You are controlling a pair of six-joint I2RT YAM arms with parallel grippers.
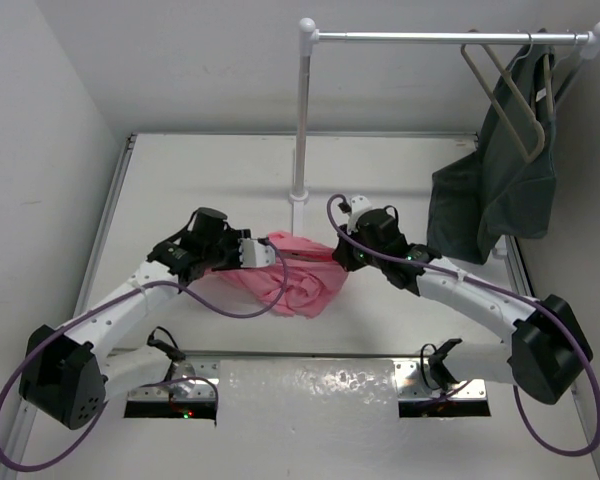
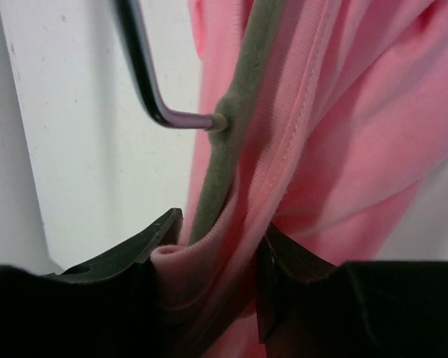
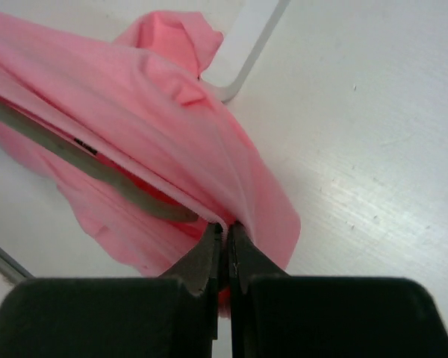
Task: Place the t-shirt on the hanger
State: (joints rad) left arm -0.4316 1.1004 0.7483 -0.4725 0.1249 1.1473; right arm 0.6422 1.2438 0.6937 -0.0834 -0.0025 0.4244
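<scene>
I have the shirt (image 1: 298, 278) bunched at mid table (image 1: 180, 180); the left gripper (image 2: 216, 250) is half closed on cloth and, it seems, the hanger (image 2: 235, 104); the right gripper (image 3: 225, 237) is pinched tight on a thin fold; pulling apart could slip that fold or twist the hanger out.

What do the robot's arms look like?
The left arm and right arm are white tubes with chunky black joints. A purple cable loops along each. The left gripper and right gripper have black, pointed fingers.
</scene>
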